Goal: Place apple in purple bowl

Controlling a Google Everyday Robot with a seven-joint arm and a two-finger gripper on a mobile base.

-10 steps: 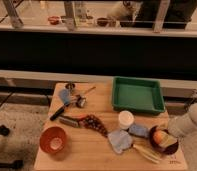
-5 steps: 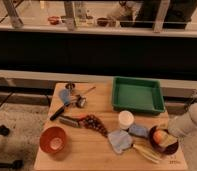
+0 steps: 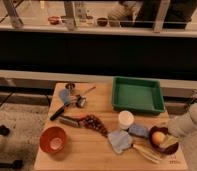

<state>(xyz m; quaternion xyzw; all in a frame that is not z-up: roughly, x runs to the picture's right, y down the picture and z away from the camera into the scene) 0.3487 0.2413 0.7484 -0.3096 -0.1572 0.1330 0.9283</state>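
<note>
I find the apple at the lower right of the frame, sitting within the rim of the purple bowl. The bowl rests close to the lower right corner of the desk. The gripper reaches in from the right edge of the frame, its pale arm sloping down to the bowl, and it lies just beside the apple, possibly touching it. I cannot tell how its fingers stand; they blur into the bowl and the fruit.

Immediately left of the bowl lie a small blue object, a crumpled blue-grey cloth and a white cup. A pale utensil lies on the desk against the bowl's lower left edge. Further out are the green tray at upper right, the dark grape bunch in the middle and the orange bowl at lower left.

Risks as I judge them: if a finger catches the apple, pulling away could lift it back out. A sideways withdrawal could catch the bowl's rim and push it toward the desk's nearby edge. A nudge from the fingers could let the apple roll out onto the utensil.
</note>
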